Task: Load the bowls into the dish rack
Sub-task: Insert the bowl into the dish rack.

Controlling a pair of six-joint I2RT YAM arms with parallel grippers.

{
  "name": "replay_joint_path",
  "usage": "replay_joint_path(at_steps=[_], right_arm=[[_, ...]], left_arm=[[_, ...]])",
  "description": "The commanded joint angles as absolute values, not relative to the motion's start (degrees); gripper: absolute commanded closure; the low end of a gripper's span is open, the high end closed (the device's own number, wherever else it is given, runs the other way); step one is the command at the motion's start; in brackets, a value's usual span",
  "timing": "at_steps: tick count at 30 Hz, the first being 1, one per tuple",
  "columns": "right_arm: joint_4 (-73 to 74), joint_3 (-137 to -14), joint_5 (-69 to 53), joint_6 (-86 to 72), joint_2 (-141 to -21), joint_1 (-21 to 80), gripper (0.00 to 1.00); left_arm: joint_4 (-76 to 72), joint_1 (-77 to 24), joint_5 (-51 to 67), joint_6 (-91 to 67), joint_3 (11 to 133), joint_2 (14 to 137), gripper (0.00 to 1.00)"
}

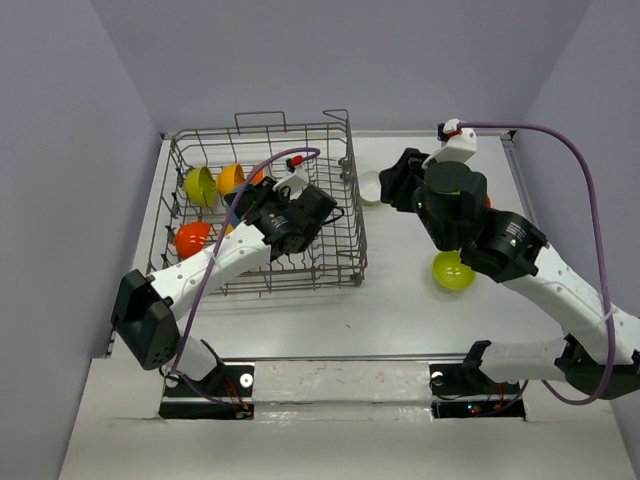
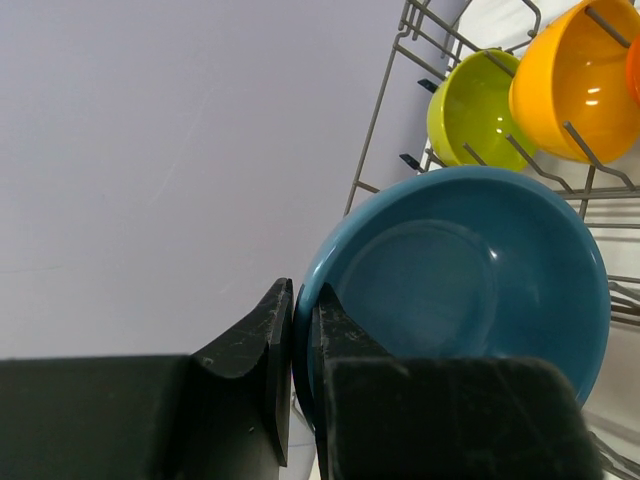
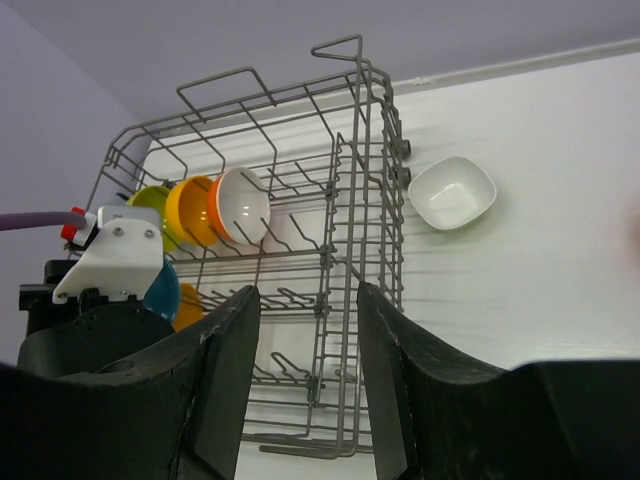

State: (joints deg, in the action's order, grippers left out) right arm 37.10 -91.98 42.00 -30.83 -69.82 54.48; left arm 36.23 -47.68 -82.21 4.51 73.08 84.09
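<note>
left gripper point(image 2: 303, 310) is closed on the rim of the blue bowl point(image 2: 470, 290), one finger inside and one outside; the bowl hangs tilted within the dish rack point(image 1: 355, 235), just in front of a green bowl point(image 2: 475, 110) and a yellow bowl point(image 2: 575, 80) that stand on edge between the wires; whether the blue bowl already touches the wires i cannot tell.

to do this step well, i think the bowl should go down on its edge into a free slot beside those two, with the same lean; the fingers should open only when the rim sits between two wires; the rim is thin and glossy, so it may slip if the wrist turns fast.

the rack has tall sides and many upright wires, so the safest way out seems straight up; the arm's purple cable point(image 1: 265, 163) arches over the rack and could catch on its top edge.

right gripper point(image 3: 305, 300) is open and holds nothing; it hovers over the table point(image 1: 300, 320), to the right of the rack; a white bowl point(image 3: 452, 192) lies just beside the rack's right wall, so a reach from above or from the right looks easier; a second green bowl point(image 1: 452, 270) lies on the table partly under the right arm; more free room is toward the near side of the table.
</note>
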Motion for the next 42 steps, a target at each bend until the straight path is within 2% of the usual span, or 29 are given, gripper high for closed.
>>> replay_joint_path(at_steps=[1,9,42], right_arm=[[32.26,-89.04,44.12,-30.24,-66.45,54.76,0.5],[31.38,-83.06,45.09,-30.15,-61.88,54.76,0.49],[28.48,-76.99,45.61,-28.65,-55.55,54.76,0.47]], left_arm=[[34.28,-47.64,-88.07,4.84,73.48,85.78,1.0],[39.81,-46.85,-86.75,0.35,76.11,90.7,1.0],[38.5,-45.35,-85.78,1.49,74.97,95.01,1.0]])
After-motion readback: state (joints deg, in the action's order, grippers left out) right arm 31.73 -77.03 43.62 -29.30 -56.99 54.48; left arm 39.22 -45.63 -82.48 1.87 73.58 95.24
